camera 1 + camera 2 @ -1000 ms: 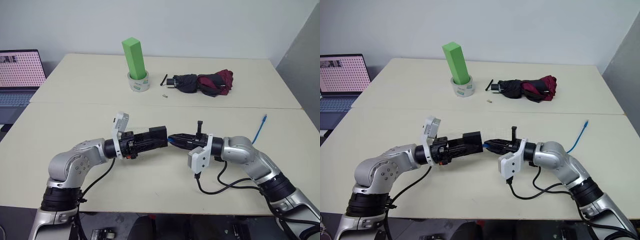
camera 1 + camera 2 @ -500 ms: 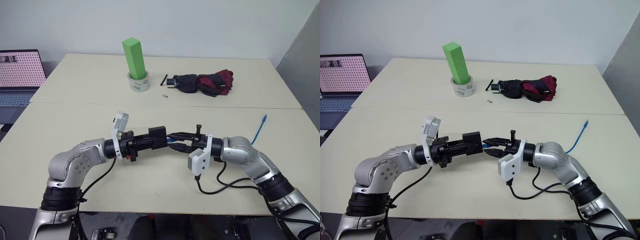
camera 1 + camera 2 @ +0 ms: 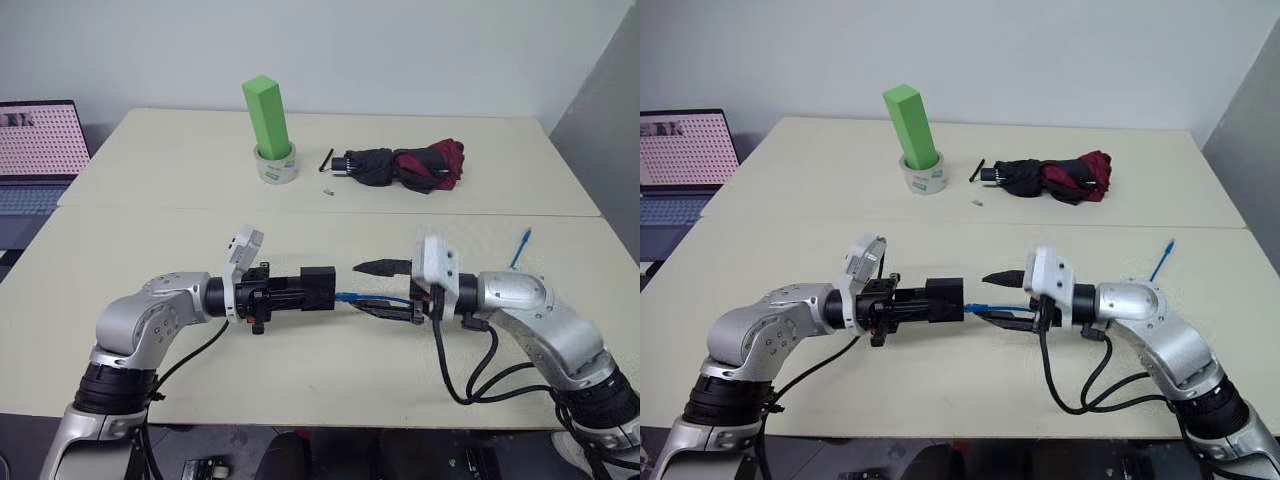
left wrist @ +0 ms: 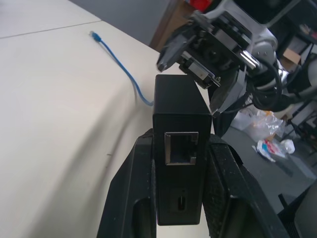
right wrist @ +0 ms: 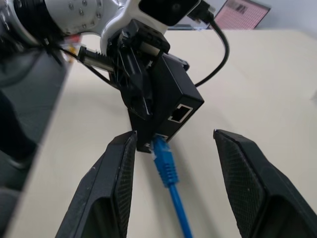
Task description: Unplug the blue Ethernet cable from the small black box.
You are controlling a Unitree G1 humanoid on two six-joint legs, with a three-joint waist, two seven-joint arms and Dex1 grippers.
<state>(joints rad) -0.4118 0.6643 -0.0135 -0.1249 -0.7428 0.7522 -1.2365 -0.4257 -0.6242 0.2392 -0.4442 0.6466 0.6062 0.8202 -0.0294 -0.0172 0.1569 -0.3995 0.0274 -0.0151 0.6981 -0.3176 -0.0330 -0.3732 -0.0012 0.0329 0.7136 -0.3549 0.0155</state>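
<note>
Two cream tables point(image 3: 330, 370) fill the scene under a pale wall. At far left a laptop point(image 3: 35, 150), cut off by the edge, shows a dotted screen with no readable writing. A green block point(image 3: 266, 115) stands in a tape roll point(image 3: 276, 165), its label too small to read. Right of it lies a folded umbrella point(image 3: 405, 166). The left gripper point(image 4: 181, 188) is clenched on the box point(image 3: 318, 289), held above the table, one port empty. The cable point(image 5: 166, 166) hangs by that box; whether its plug sits in a port cannot be told. The right gripper point(image 3: 385, 287) stands spread, its fingers point(image 5: 242, 168) either side of the cable, touching nothing. The cable's far end point(image 3: 523, 240) lies at the right.
</note>
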